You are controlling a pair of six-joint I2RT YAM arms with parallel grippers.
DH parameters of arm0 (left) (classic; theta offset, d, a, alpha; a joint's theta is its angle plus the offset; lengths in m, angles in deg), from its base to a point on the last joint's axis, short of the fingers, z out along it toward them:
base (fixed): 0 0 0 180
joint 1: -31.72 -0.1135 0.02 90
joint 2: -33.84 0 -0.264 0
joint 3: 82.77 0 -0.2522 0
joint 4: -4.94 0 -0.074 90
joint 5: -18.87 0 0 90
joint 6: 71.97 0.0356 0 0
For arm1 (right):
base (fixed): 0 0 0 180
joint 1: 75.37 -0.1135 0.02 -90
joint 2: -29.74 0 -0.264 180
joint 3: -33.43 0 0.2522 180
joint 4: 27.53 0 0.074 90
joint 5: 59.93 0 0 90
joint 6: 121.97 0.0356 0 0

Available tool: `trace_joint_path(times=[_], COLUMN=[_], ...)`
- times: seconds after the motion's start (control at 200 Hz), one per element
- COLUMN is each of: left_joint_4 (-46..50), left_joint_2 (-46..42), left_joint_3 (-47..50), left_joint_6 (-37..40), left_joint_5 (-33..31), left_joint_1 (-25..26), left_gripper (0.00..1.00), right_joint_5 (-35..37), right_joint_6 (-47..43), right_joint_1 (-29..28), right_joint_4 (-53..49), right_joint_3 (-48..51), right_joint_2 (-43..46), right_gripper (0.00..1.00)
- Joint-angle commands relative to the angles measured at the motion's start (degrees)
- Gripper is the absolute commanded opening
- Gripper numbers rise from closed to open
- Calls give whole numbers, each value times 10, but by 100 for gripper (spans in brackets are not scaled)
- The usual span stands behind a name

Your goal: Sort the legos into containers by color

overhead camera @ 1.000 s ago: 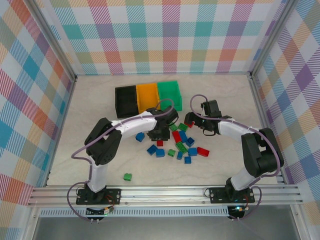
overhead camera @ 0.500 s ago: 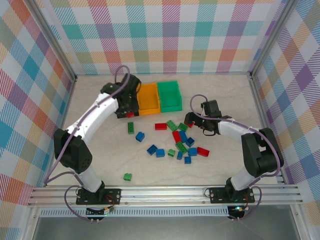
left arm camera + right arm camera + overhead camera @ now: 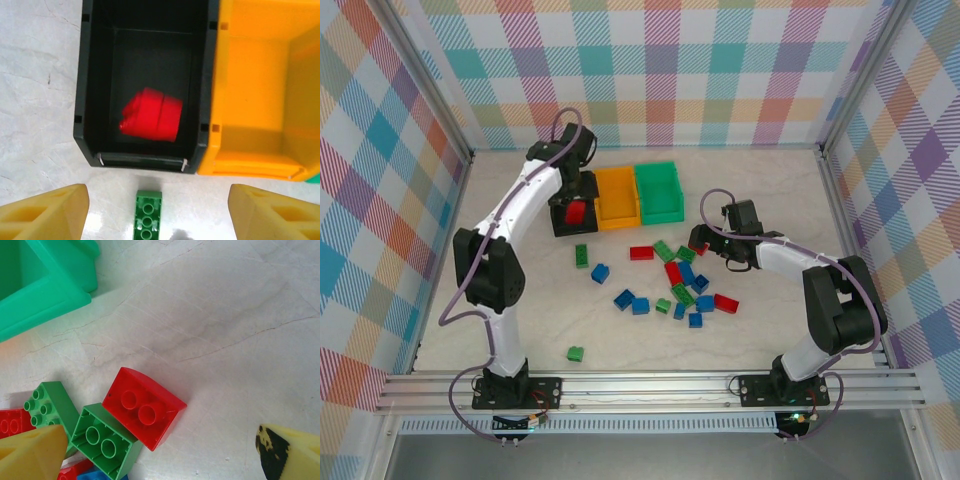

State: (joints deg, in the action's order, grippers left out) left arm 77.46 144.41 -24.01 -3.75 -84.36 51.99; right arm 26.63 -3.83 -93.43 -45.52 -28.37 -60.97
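Top view: left gripper [image 3: 574, 196] hangs over the black bin [image 3: 558, 212] with a red brick [image 3: 575, 213] lying inside, while the right gripper [image 3: 700, 240] sits low by the pile [image 3: 680, 285], near the green bin [image 3: 660, 215]. Left wrist: jaws spread wide and empty, with a green brick [image 3: 148, 215] on the table [image 3: 40, 100] just outside the bin. Right wrist: jaws spread too, and a curved red brick [image 3: 144, 407] just ahead between them is touching a green neighbour [image 3: 102, 440], so closing now could easily drag that along and dump green in the wrong bin.

Pastel plaid walls [image 3: 650, 70] enclose a pale marbled tabletop [image 3: 520, 320].
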Motion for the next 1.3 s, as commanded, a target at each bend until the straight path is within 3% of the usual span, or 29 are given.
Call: trace_joint_path(times=[0.0, 0.22, 0.44, 0.69, 1.015, 1.07, 1.295], left_joint_4=[-24, -74, -88, -108, -71, -68, -34], left_joint_2=[-67, -126, -55, 42, 117, 125, 165], left_joint_3=[48, 146, 153, 128, 78, 73, 44], left_joint_6=[0, -18, -6, 0, 17, 20, 21], left_joint_5=[10, 22, 34, 101, 108, 109, 91], left_joint_1=[35, 100, 166, 192, 198, 198, 198], left_gripper=[73, 73, 77, 79, 87, 95, 94], right_joint_5=[-2, -4, -4, -1, -3, -3, -2], right_joint_6=[7, 7, 7, 7, 7, 7, 8], right_joint_1=[0, 1, 1, 0, 1, 0, 1], right_joint_4=[-8, -5, -7, -7, -7, -6, -7], right_joint_3=[-14, -14, -14, -15, -17, -17, -18], right_joint_2=[5, 4, 3, 2, -3, -3, -4], right_gripper=[97, 97, 97, 97, 97, 97, 97])
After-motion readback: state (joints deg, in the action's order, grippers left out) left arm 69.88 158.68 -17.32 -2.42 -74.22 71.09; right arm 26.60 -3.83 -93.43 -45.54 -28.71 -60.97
